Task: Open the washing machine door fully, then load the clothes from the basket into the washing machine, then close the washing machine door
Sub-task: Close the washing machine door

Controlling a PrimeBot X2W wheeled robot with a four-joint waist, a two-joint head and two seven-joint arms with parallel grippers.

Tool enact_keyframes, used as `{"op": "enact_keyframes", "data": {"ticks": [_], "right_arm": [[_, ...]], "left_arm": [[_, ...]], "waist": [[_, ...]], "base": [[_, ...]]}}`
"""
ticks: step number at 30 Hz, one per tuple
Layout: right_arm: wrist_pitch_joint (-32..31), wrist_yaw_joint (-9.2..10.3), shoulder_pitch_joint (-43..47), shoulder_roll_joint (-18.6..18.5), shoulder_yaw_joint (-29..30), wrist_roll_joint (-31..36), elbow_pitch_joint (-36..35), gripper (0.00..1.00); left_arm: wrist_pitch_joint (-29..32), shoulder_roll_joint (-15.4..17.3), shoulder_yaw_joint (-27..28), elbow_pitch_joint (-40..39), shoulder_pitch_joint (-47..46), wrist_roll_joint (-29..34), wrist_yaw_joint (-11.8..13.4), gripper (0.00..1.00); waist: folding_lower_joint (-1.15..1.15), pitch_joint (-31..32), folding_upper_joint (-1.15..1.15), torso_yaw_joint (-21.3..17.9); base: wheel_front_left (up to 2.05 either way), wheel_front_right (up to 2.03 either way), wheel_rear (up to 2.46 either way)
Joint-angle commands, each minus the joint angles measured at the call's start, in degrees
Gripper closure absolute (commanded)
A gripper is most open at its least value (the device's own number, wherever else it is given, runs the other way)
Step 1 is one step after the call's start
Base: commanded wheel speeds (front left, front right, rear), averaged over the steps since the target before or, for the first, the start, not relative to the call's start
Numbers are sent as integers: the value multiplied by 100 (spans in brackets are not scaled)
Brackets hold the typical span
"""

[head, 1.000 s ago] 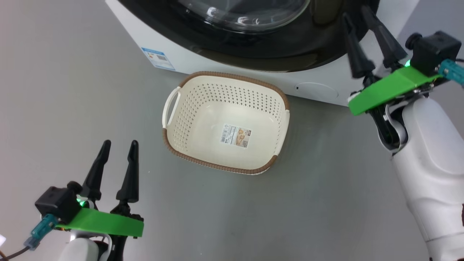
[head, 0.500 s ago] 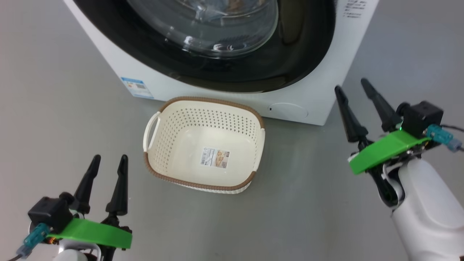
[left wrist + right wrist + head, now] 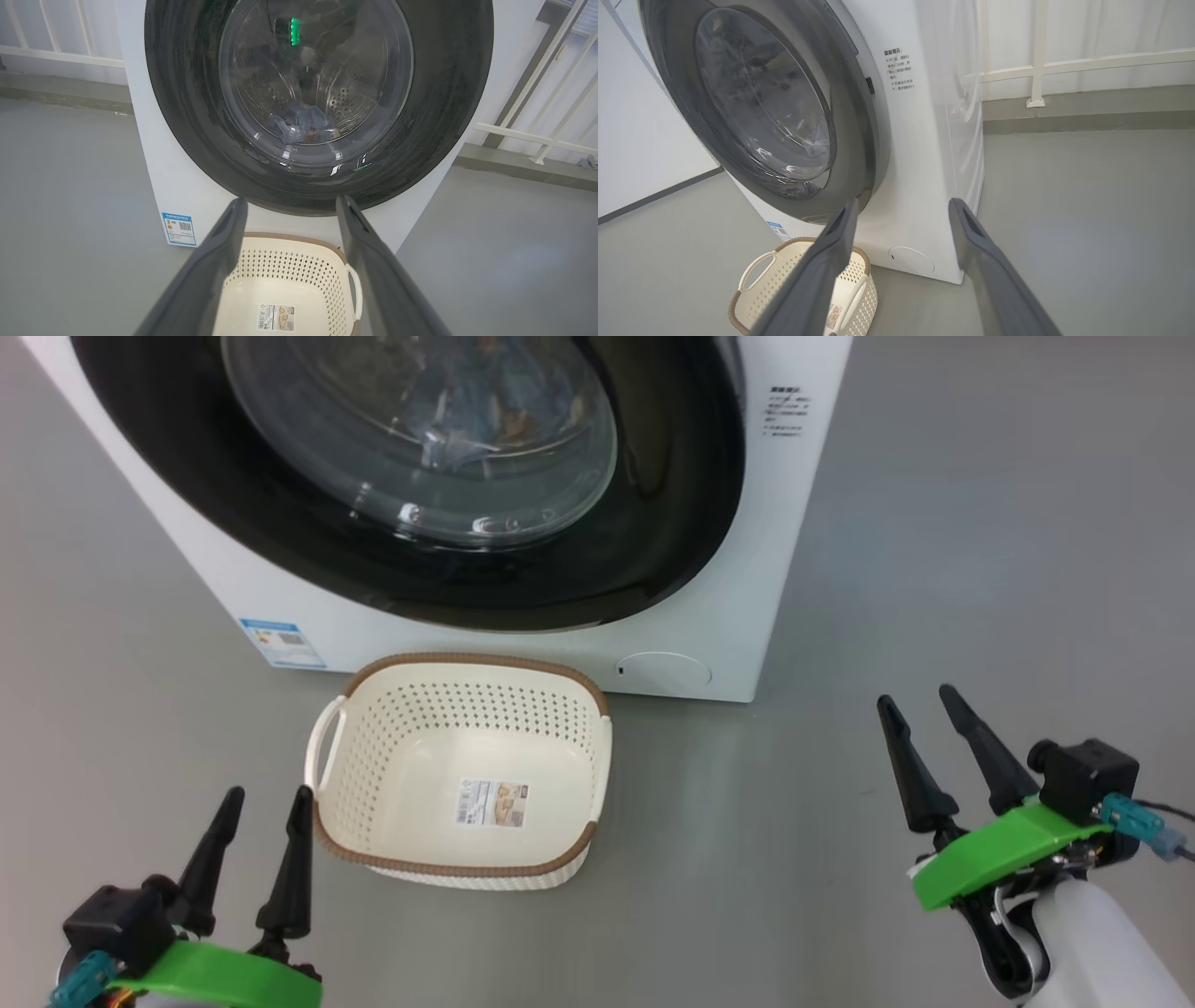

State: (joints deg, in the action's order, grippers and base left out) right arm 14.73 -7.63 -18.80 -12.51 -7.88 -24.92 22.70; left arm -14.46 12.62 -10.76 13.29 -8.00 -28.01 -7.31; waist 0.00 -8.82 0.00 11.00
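Observation:
The white washing machine (image 3: 738, 616) stands ahead with its black-rimmed washing machine door (image 3: 663, 523) shut flush against the front. Behind the door glass, the blue clothes (image 3: 301, 125) lie at the bottom of the steel drum. On the floor before the machine sits the cream basket (image 3: 467, 660), showing just a label sticker inside. My left gripper (image 3: 268, 793) hovers open at the basket's near left, nothing between its fingers. My right gripper (image 3: 914, 696) is open too, off to the right of the machine's corner, apart from the door. The right wrist view shows the door (image 3: 691, 107) from the side.
A blue sticker (image 3: 282, 644) and a round service flap (image 3: 665, 670) mark the machine's lower front. Grey floor (image 3: 980, 523) spreads around the machine. White railings (image 3: 1064, 65) and a wall stand behind it.
The head camera has pulled back, so machine and basket sit lower left in the picture. My right gripper has come away from the door's right rim down to the lower right.

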Motion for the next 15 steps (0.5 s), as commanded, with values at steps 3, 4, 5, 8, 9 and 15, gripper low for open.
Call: {"op": "enact_keyframes", "data": {"ticks": [3, 4, 5, 8, 9, 15], "right_arm": [[27, 14, 245, 34, -12, -24, -185, 0], [27, 14, 306, 38, 7, -19, -197, 0], [27, 14, 364, 38, 32, -12, -212, 0], [27, 14, 506, 29, 96, -8, -247, 0], [27, 14, 547, 24, 112, -7, -256, 0], [27, 14, 748, -2, 242, 3, -309, 0]], "left_arm": [[-54, 206, 242, -52, 38, -71, -18, 0], [-54, 215, 250, -41, 68, -83, -18, 0], [-54, 222, 259, -37, 95, -93, -18, 0], [-54, 249, 288, -28, 162, -121, -18, 0], [-54, 255, 312, -29, 181, -123, -18, 0], [-54, 280, 465, -33, 274, -114, -18, 0]], "waist": [[0, 191, 0, -246], [0, 215, 0, -290], [0, 232, 0, -332], [0, 263, 0, -455], [0, 270, 0, -498], [0, 323, 0, -745]], "base": [[0, 0, 0], [0, 0, 0], [0, 0, 0], [0, 0, 0], [0, 0, 0], [0, 0, 0]]}}
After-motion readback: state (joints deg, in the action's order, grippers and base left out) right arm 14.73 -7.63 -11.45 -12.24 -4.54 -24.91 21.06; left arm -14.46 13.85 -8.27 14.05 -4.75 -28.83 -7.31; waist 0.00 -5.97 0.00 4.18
